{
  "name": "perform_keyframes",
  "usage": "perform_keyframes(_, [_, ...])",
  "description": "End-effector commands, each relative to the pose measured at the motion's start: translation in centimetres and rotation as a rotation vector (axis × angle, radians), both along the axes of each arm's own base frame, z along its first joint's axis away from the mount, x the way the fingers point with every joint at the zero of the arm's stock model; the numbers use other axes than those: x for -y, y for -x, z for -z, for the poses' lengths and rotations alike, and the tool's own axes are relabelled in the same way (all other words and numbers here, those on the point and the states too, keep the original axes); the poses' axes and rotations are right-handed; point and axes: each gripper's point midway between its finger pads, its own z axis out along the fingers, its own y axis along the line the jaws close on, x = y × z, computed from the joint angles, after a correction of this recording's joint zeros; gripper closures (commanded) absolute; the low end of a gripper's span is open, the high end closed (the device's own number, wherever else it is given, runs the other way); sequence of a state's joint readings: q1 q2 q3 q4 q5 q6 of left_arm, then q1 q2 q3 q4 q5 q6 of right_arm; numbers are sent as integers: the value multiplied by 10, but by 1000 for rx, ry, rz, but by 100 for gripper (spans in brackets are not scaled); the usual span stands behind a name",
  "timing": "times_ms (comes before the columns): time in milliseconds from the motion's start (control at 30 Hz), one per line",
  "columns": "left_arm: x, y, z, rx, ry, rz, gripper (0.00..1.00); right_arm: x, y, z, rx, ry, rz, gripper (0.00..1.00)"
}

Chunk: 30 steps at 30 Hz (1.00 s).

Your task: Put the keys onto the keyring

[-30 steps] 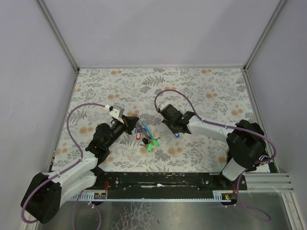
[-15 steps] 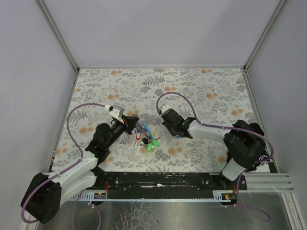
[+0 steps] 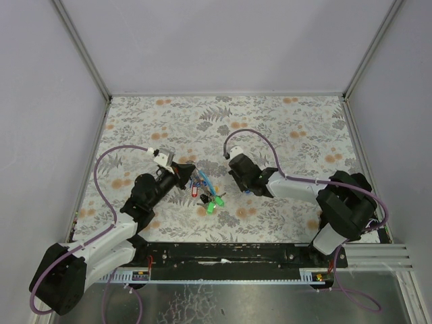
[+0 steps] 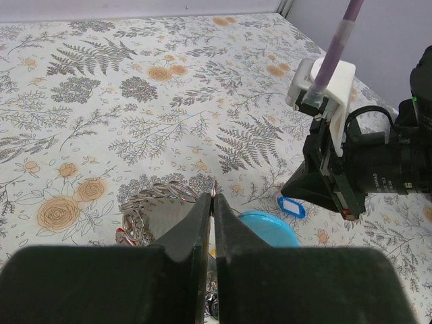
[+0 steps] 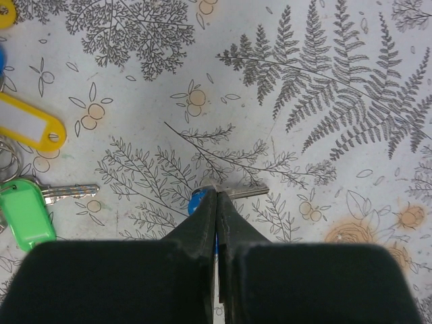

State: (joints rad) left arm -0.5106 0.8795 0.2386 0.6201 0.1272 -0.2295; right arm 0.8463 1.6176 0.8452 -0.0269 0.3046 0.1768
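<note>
My left gripper (image 4: 213,197) is shut on the thin silvery keyring (image 4: 169,191); the light-blue strap (image 4: 270,228) lies just right of the fingers. In the top view it (image 3: 186,170) holds the ring beside a bunch of keys (image 3: 210,200) with green, red and blue caps. My right gripper (image 5: 217,192) is shut and empty, just above a blue-capped key (image 5: 196,201) whose metal blade (image 5: 248,192) sticks out to the right, on the cloth. In the top view this gripper (image 3: 248,188) is right of the bunch.
A green-capped key (image 5: 25,210) and a yellow tag (image 5: 28,121) lie left of my right gripper. A blue tag with a white label (image 4: 291,206) lies between the grippers. The floral cloth (image 3: 297,128) is walled at the back and sides.
My right wrist has swung slightly right and nearer, still shut but empty, over the blue-capped key. The left arm and the keyring have not moved.
</note>
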Motion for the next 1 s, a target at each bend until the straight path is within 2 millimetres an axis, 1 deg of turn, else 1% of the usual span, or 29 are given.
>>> perform_keyframes(0, [2,-3,-26,73,45,0,100,14,-2,-25,10,61,79,100])
perform_keyframes(233, [3,-2,-26,72,45,2,100,41,14,-21,-96,223,108,100])
perform_keyframes(400, [3,-2,-27,73,46,5,100,51,22,-24,-185,349,73,100])
perform_keyframes(467, [3,-1,-27,73,45,6,100,50,23,-23,-211,377,53,100])
perform_keyframes(567, [3,-1,-28,75,46,7,100,48,24,-15,-245,401,25,100])
perform_keyframes(733, [3,-1,-27,72,44,10,100,39,14,-5,-256,405,11,99])
perform_keyframes(833, [5,-1,-26,68,41,16,100,31,7,1,-266,395,-6,96])
perform_keyframes(900, [5,-2,-26,65,40,18,100,28,3,6,-275,406,-12,92])
perform_keyframes(967, [5,-2,-26,64,39,15,100,26,1,6,-275,403,-15,88])
